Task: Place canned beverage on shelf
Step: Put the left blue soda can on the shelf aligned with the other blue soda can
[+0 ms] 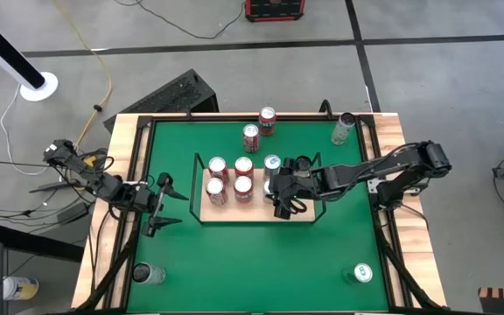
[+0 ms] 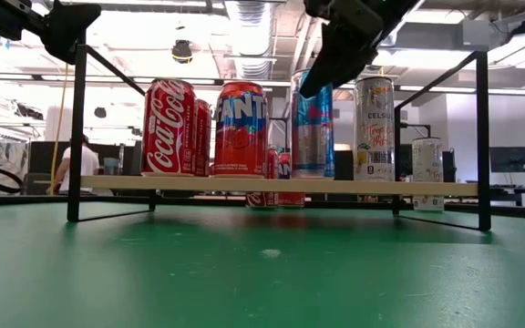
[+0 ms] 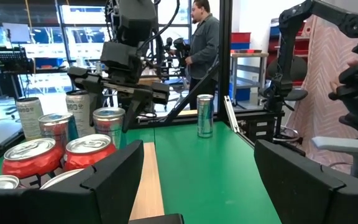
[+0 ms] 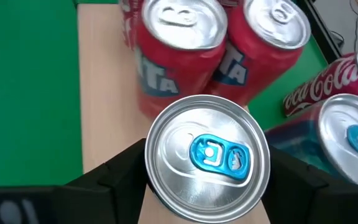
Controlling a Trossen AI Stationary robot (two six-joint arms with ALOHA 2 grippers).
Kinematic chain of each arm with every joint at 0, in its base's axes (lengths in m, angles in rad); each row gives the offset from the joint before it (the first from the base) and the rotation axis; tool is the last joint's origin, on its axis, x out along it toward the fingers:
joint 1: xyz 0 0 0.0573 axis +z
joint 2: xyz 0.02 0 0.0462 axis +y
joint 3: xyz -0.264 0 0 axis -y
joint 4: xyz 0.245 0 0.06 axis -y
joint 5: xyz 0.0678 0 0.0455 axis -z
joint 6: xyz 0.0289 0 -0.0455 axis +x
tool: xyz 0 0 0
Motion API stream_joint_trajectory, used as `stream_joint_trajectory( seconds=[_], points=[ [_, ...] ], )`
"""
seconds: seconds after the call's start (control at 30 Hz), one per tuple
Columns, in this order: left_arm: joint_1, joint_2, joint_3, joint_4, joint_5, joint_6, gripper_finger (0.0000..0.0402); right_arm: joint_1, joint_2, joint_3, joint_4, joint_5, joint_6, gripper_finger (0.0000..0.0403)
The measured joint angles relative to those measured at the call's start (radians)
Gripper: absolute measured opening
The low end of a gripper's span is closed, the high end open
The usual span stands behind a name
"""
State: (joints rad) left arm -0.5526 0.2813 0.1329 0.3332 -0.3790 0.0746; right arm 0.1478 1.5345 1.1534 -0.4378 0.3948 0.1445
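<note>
The right wrist view is showing the right end effector [image 4: 207, 180] straddling a silver-topped can with a blue tab [image 4: 207, 155], its dark fingers [image 4: 126, 171] sitting at either side; whether they are pressing the wall is hidden. The low view is showing that blue can standing upright on the flat light-wood shelf with black wire rails [image 2: 427, 187] beside red soda cans [image 2: 241, 128]. The left end effector [image 1: 166, 203] is hovering wide open, holding nothing, over the green worktop [image 1: 261, 254].

Seven cans [image 1: 230, 178] on shelf [image 1: 300, 214] — two cans [image 1: 258, 129] behind it, table [image 1: 261, 262] beneath
</note>
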Motion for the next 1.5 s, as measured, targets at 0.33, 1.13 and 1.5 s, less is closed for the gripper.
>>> stream_joint_trajectory(
  seconds=[0.33,1.13,1.5],
  points=[
    [0.0,0.0,0.0,-0.001,0.0,0.0,0.0293,-0.033,0.0,0.0,0.003,-0.031,0.014,0.028],
    [0.0,0.0,0.0,-0.003,0.0,-0.004,0.0293,-0.033,0.009,0.002,-0.003,-0.025,0.017,0.0285],
    [0.0,0.0,0.0,-0.003,-0.001,-0.004,0.0293,-0.033,0.011,0.002,-0.007,-0.024,0.006,0.0386]
  ],
)
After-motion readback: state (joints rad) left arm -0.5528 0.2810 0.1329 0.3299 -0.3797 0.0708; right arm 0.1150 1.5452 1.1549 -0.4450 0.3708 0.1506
